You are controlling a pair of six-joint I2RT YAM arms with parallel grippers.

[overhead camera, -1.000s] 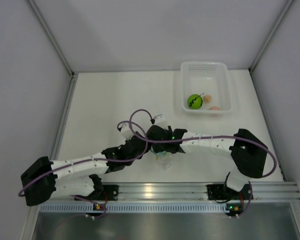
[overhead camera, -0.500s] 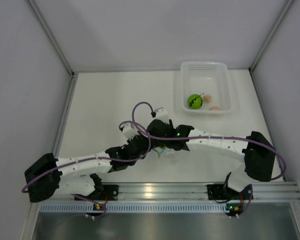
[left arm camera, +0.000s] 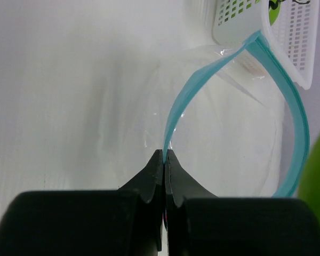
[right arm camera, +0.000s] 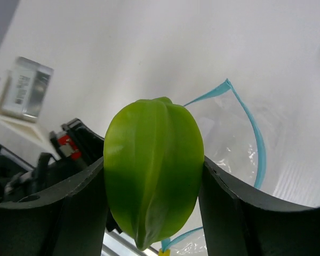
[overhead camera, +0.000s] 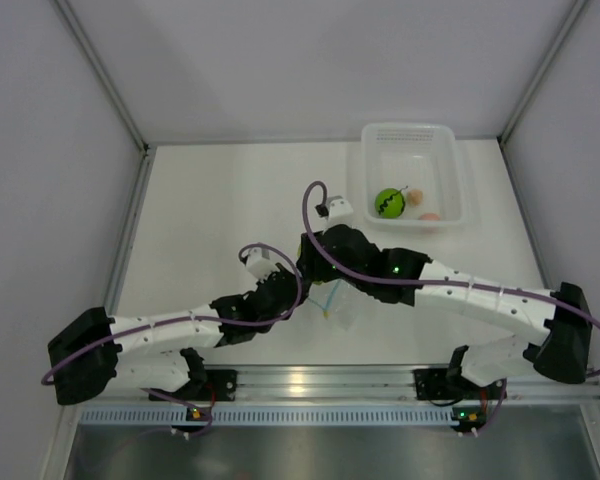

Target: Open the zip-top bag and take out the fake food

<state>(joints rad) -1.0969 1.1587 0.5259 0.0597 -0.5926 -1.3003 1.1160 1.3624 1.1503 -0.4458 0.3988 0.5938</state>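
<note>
The zip-top bag [left arm camera: 224, 144] lies open on the table, its light blue zip strip [left arm camera: 189, 96] spread into a loop. It shows small in the top view [overhead camera: 333, 306]. My left gripper [left arm camera: 165, 156] is shut on the zip strip at the near edge; in the top view [overhead camera: 296, 291] it sits just left of the bag. My right gripper [right arm camera: 153, 205] is shut on a lime-green oval [right arm camera: 153, 170] of fake food and holds it above the open bag [right arm camera: 240, 144]. In the top view [overhead camera: 316, 266] the oval is hidden under the right gripper.
A white basket [overhead camera: 452, 180] stands at the far right and holds the round green ball [overhead camera: 389, 203] and small peach bits [overhead camera: 429, 216]. Its perforated corner [left arm camera: 256, 26] shows just beyond the bag in the left wrist view. Grey walls enclose the table.
My right gripper has risen out of the bag with the lime-green oval and moved toward the far side; its elbow swung right. My left gripper still holds the zip strip.
</note>
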